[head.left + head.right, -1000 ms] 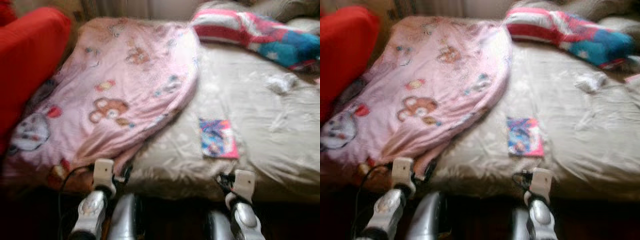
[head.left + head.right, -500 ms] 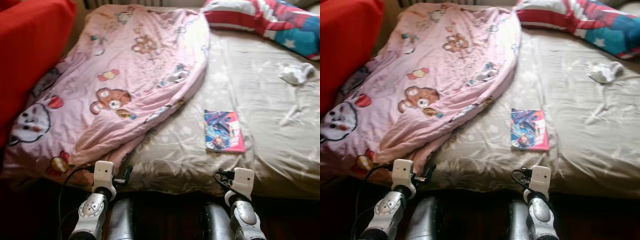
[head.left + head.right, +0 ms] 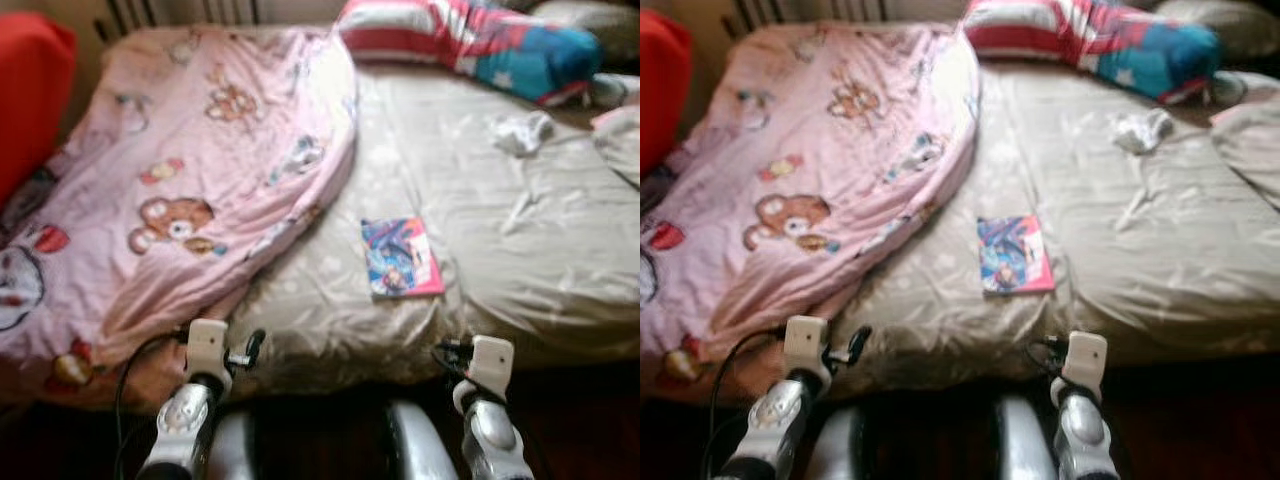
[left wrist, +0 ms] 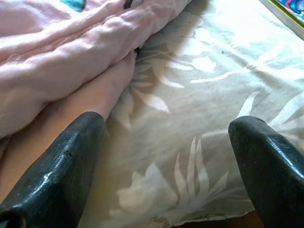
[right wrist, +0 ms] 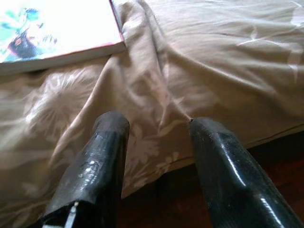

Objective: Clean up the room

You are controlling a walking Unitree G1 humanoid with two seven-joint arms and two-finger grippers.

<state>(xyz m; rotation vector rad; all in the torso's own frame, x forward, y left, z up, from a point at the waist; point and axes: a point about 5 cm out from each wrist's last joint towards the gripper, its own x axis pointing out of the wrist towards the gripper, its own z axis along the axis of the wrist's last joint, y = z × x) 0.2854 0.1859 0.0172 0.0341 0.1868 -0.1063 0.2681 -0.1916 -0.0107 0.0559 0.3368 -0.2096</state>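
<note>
Beige bed (image 3: 520, 250) now fills more of the view, book (image 3: 400, 257) nearer the left claw than before, a little farther from the right claw, both spread, empty.

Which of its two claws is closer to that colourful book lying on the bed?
The right claw. It hangs at the bed's near edge, just short of the book. The left claw is farther off to the side, by the pink blanket.

one pink blanket (image 3: 190, 180), one book (image 3: 400, 257), one striped pillow (image 3: 470, 40), one white sock (image 3: 522, 131)
</note>
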